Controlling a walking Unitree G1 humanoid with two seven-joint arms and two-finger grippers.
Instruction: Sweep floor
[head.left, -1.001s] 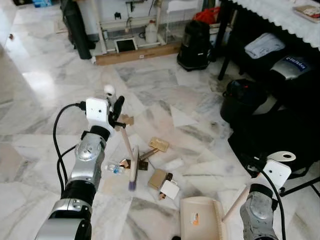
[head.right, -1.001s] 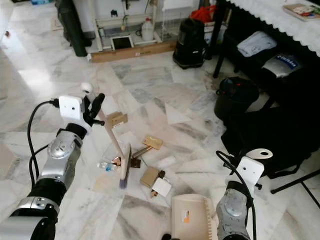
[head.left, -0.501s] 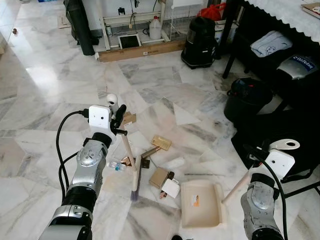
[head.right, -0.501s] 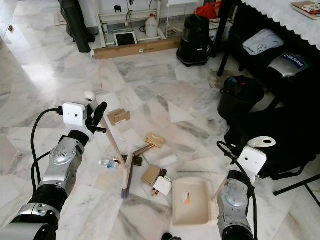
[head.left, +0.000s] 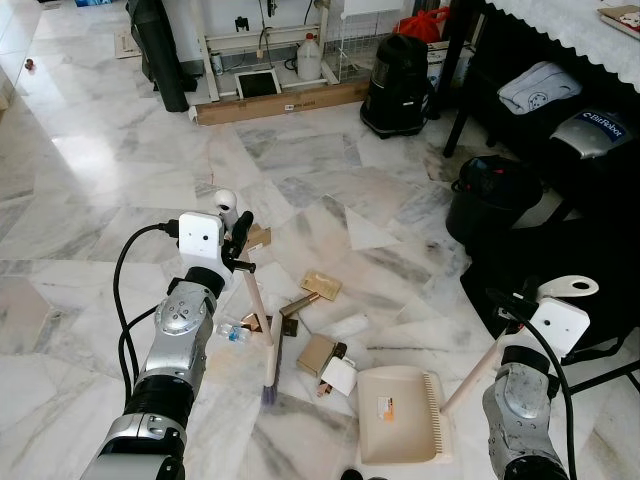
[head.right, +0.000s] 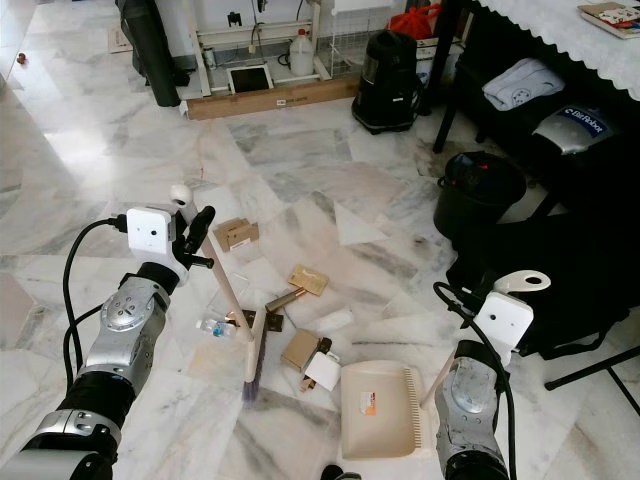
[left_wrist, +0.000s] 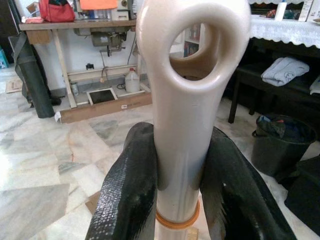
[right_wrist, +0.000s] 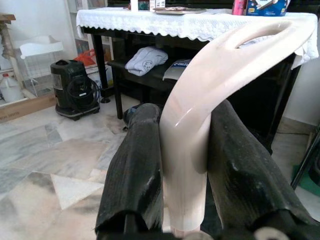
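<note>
Left tool pinching brush handle near its looped top, bristles resting on marble floor beside scattered litter. Right tool pinching dustpan handle, pan lying flat just right of litter. Both judged light, stiff, smooth plastic; gripping high on handles is giving reach but likely inviting slipping, twisting.

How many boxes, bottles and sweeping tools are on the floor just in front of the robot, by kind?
Tan boxes: 3
White box: 1
Bottle: 1
Brush: 1
Dustpan: 1
Total: 7
</note>
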